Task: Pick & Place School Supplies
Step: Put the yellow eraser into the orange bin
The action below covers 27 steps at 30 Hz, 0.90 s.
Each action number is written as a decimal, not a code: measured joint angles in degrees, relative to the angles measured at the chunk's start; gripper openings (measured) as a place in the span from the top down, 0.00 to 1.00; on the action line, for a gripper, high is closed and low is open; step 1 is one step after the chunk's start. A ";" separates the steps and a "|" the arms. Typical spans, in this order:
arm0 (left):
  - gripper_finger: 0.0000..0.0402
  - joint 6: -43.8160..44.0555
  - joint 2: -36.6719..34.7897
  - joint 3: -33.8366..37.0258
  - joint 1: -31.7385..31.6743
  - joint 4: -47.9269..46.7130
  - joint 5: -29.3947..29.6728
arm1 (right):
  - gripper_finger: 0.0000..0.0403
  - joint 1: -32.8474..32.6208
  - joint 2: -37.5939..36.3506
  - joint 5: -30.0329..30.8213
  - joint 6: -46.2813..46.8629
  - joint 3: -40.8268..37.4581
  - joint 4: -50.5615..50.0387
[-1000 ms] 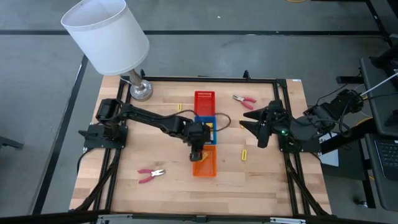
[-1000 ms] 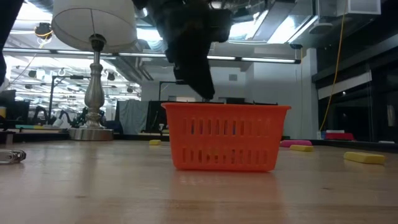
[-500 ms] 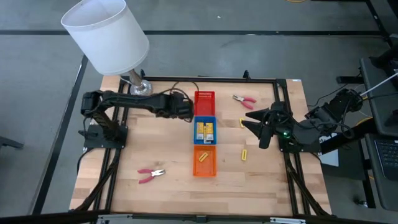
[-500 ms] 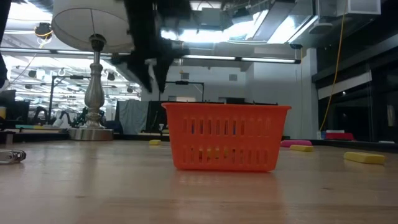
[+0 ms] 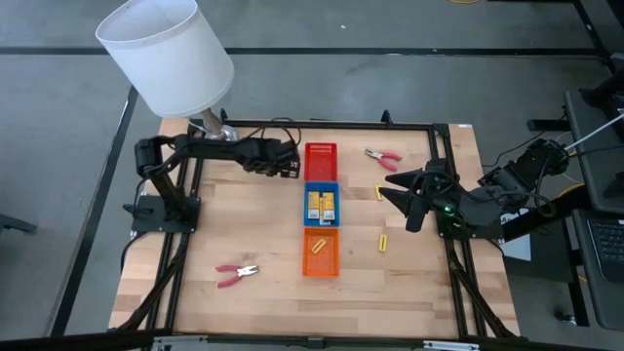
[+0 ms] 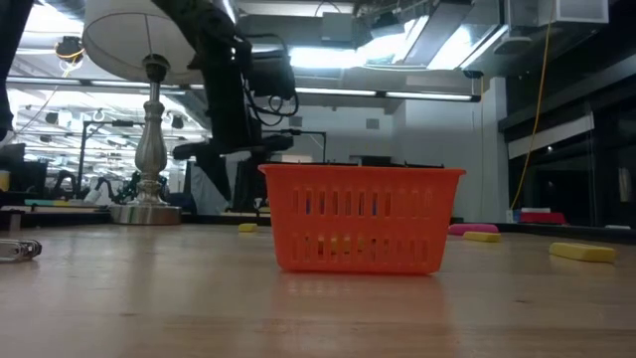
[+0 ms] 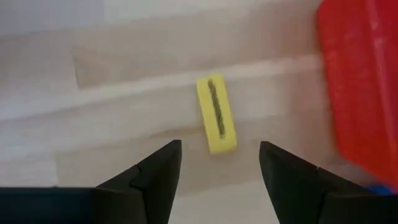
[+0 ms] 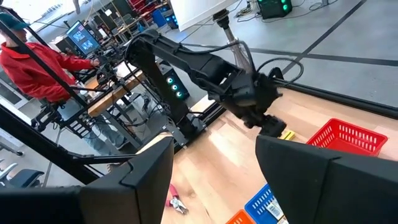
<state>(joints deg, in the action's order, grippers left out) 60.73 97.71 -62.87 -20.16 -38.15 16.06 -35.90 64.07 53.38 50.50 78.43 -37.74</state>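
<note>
The bench (image 5: 195,253) middle is taken by the red tray (image 5: 320,157), blue tray (image 5: 322,204) and orange tray (image 5: 321,253) in one row. The lamp (image 5: 168,58) blocks the far left corner. Open wood is left around the pliers (image 5: 237,273) and beside the yellow stick (image 7: 216,114).

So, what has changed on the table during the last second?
The left gripper left the orange tray, where a yellow stick now lies, and swung to the yellow stick beside the red tray, jaws open above it. The right gripper, pliers and blue tray stayed put.
</note>
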 joint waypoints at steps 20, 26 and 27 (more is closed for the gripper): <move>0.48 -0.88 6.99 0.00 -1.93 5.01 -3.81 | 0.42 0.04 0.00 2.28 0.07 0.00 -0.07; 0.49 -0.58 8.73 -0.05 -1.96 5.19 -4.37 | 0.42 0.04 0.00 2.06 0.11 0.00 -0.09; 0.50 -0.54 8.96 -0.13 -1.97 5.12 -4.36 | 0.42 0.04 0.00 1.95 0.11 0.00 -0.09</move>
<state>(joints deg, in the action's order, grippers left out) 60.19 106.67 -63.00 -22.13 -33.03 11.70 -35.86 64.07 55.33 50.61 78.43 -37.82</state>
